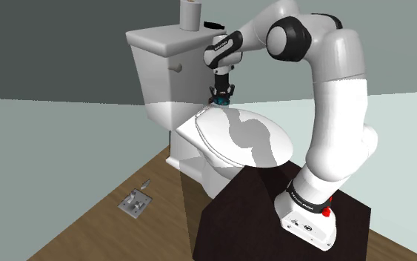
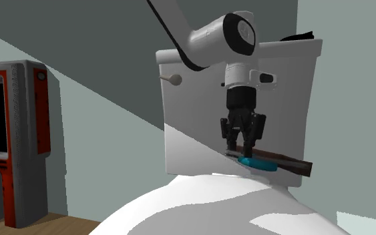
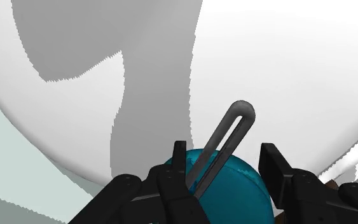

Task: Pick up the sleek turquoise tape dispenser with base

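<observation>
The turquoise tape dispenser [image 2: 257, 162] has a rounded teal body [image 3: 231, 191] on a long dark brown base [image 2: 292, 165], with a grey loop [image 3: 227, 137] rising from it. It is level with the rear of the white toilet lid [image 1: 236, 137], just in front of the tank [image 2: 200, 113]. I cannot tell whether it still touches the lid. My gripper [image 2: 242, 149] points straight down from above, and its black fingers [image 3: 178, 170] are apart over the teal body. In the shoulder view, the gripper [image 1: 221, 96] hangs over the lid's back edge, a spot of teal at its tips.
On the tank top stand a paper roll [image 1: 191, 13] and a black object [image 1: 215, 24]. A flush handle [image 1: 175, 66] sticks out of the tank front. A grey metal item [image 1: 135, 204] lies on the wooden floor. A red and grey cabinet [image 2: 13, 140] stands at the second exterior view's left.
</observation>
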Controlling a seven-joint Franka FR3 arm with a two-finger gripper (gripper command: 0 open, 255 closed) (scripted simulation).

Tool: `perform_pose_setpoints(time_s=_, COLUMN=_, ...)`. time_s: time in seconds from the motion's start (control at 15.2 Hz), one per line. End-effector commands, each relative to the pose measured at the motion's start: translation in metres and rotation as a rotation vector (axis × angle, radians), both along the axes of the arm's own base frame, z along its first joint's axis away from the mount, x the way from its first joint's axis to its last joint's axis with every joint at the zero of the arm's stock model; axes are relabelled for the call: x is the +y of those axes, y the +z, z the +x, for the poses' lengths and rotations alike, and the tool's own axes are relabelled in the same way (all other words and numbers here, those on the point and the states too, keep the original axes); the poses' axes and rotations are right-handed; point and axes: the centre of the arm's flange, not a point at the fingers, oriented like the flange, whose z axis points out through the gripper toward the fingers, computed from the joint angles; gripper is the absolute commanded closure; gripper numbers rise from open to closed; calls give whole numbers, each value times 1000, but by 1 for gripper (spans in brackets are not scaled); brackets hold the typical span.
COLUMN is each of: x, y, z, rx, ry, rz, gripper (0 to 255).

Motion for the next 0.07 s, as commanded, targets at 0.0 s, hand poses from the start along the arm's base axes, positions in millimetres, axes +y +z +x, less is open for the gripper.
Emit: perform_pose_setpoints(time_s=0.0, x=0, y=3, z=-1, rx=0, ry=0, rz=0, gripper=255)
